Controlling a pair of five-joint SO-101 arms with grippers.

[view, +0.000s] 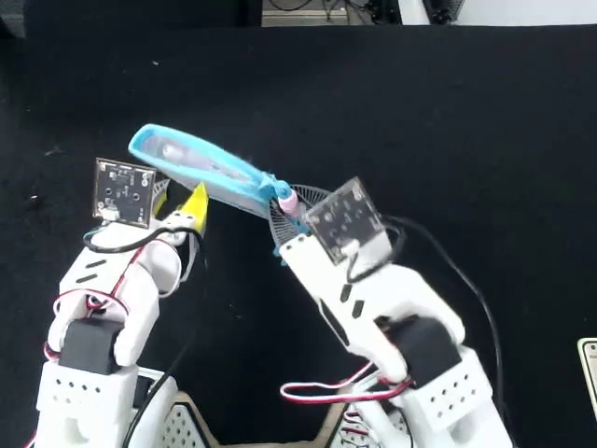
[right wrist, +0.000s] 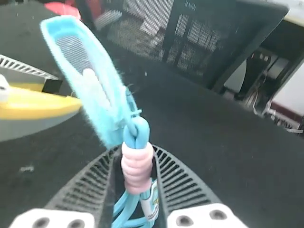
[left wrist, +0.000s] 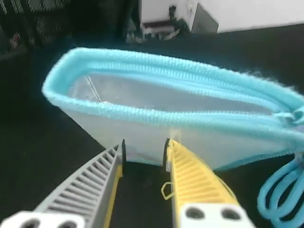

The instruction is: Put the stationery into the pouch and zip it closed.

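Left arm stands at the near left of the black table (view: 448, 121). Left gripper (left wrist: 144, 148), one grey finger and one yellow, is part open at the bottom edge of the pouch (left wrist: 166, 102), not pinching the pale mesh just below the mouth. The pouch sits between the two arms, held by the right one only, long axis running from far left to near right in the high view, open side facing up toward that camera. Blue zip trim rings the mouth; the two rows of teeth lie apart along most of the length and meet only at the right end, by the slider (left wrist: 295, 115). Zip not closed. A pale shape (right wrist: 91, 80) shows through the mesh inside; cannot tell what it is. A blue cord (left wrist: 280, 194) loops off the slider end, and a pink sleeve (right wrist: 137, 167) sits on that cord just beside the pouch corner. Right gripper (right wrist: 136, 156), black ribbed fingers, is closed on the pink sleeve, one finger on each side and touching it, with the cord running back between them. Right arm stretches back to the near right. At the table's right edge, well apart from the arms, lies a small pale object (view: 589, 366), cut off by the frame.
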